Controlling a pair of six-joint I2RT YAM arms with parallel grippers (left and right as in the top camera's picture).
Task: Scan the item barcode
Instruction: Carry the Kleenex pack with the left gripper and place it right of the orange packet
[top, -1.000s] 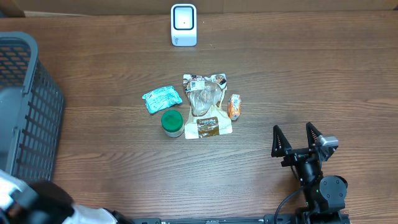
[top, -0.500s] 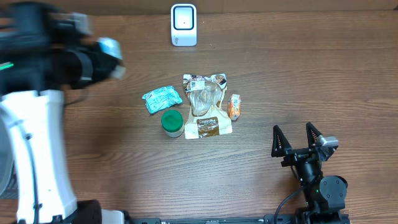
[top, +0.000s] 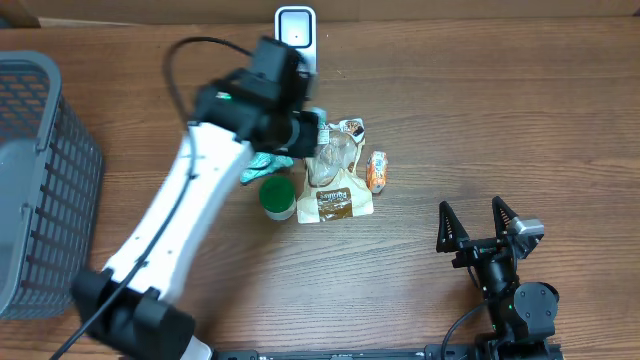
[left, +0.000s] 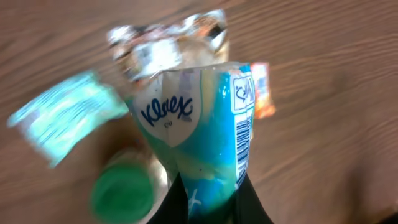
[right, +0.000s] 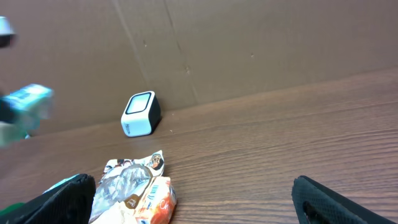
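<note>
Tissue pack (left: 199, 124) clamped in the left gripper (left: 209, 200) above the table's middle.
A basket (top: 40, 180) stands at the left edge; the pack hangs over a teal packet (left: 62, 115), a green-lidded jar (top: 277, 197) and a snack bag (top: 335, 180), near the scanner (top: 296, 40) at the far edge. It looks light, soft and slick-filmed, so a pinch at its lower end, clear of the barcode (left: 242, 149), suits it. Toward the right front corner, the right gripper (top: 479, 228) rests spread wide, empty.
</note>
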